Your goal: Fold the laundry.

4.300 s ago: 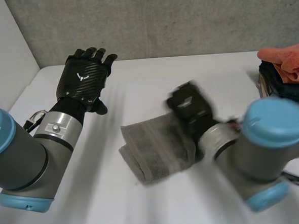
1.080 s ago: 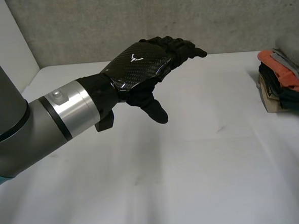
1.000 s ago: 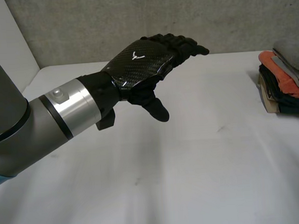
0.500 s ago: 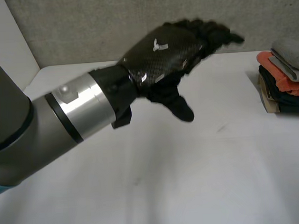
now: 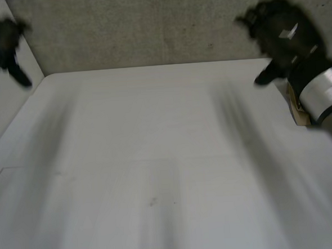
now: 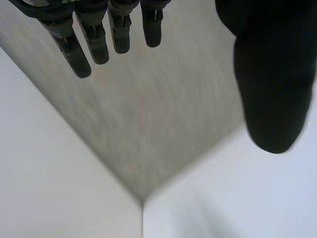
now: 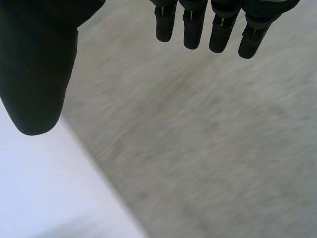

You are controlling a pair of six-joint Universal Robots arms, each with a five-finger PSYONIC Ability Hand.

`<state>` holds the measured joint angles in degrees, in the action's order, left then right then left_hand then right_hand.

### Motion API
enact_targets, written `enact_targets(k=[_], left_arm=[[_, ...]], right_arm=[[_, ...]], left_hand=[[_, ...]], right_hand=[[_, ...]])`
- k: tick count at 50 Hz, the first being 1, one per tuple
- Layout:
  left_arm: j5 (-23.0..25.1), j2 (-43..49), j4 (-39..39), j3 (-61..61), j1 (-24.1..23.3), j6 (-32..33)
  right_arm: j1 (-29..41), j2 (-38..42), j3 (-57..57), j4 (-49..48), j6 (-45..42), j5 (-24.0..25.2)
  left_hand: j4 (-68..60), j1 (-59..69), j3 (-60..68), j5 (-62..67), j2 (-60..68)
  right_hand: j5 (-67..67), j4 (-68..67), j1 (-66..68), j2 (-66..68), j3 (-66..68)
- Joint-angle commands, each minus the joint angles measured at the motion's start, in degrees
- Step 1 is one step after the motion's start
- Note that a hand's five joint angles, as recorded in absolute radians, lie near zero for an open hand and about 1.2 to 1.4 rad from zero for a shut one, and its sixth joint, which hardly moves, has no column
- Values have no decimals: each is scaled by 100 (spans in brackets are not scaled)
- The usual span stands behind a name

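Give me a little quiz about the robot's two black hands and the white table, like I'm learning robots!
1. True or false: the robot's black left hand is holding a cloth.
2. In the head view, the black right hand is: A) lying flat on the white table; B) up in the air before the grey wall; C) gripping a towel.
3. Fill in: in the right wrist view the fingers are straight, so that hand is ____.

Key: 1 false; 2 B; 3 open.
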<state>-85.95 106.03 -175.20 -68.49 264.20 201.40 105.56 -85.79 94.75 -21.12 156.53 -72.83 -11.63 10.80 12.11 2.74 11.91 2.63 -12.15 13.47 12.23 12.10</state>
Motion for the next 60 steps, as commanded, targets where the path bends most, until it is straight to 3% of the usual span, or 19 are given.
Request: enact_targets(k=[1,11,18,26,33,40,45,48,53,60], left_arm=[[-202,1674,126,-174,553,1665],[-897,3037,118,239,948,1895],[-889,3398,-462,696,1002,1877],[-871,3706,-1674,1258,914,1833],[-862,3706,-2062,1391,730,1824],[-818,3531,-1712,926,633,1807],[-792,2854,-1079,363,773,1710],[-573,2467,-578,-58,931,1482],[225,1581,238,-804,1124,1052],[947,754,794,-1351,1389,963]], right_arm=[[483,536,421,223,-606,-363],[483,748,869,135,-694,-364],[483,783,940,-41,-685,-364],[483,835,1081,-375,-677,-364],[483,906,1125,-419,-686,-372],[448,906,1116,-410,-685,-372],[448,897,1046,-410,-685,-381],[440,897,1028,-401,-685,-381],[440,880,1010,-384,-685,-390],[440,810,958,-357,-650,-399]], left_hand=[[163,-80,-211,-274,-191],[163,-80,-211,-274,-191],[163,-80,-211,-274,-191],[163,-80,-211,-274,-191],[163,-80,-211,-274,-191],[163,-80,-211,-274,-191],[163,-80,-211,-274,-191],[163,-80,-211,-274,-191],[163,-80,-211,-274,-191],[163,-80,-211,-274,-191]], right_hand=[[-263,215,-347,-223,-210],[-263,215,-347,-223,-210],[-263,215,-347,-223,-210],[-263,215,-347,-223,-210],[-263,215,-347,-223,-210],[-263,215,-347,-223,-210],[-263,215,-347,-223,-210],[-263,215,-347,-223,-210],[-263,215,-347,-223,-210],[-263,215,-347,-223,-210]])
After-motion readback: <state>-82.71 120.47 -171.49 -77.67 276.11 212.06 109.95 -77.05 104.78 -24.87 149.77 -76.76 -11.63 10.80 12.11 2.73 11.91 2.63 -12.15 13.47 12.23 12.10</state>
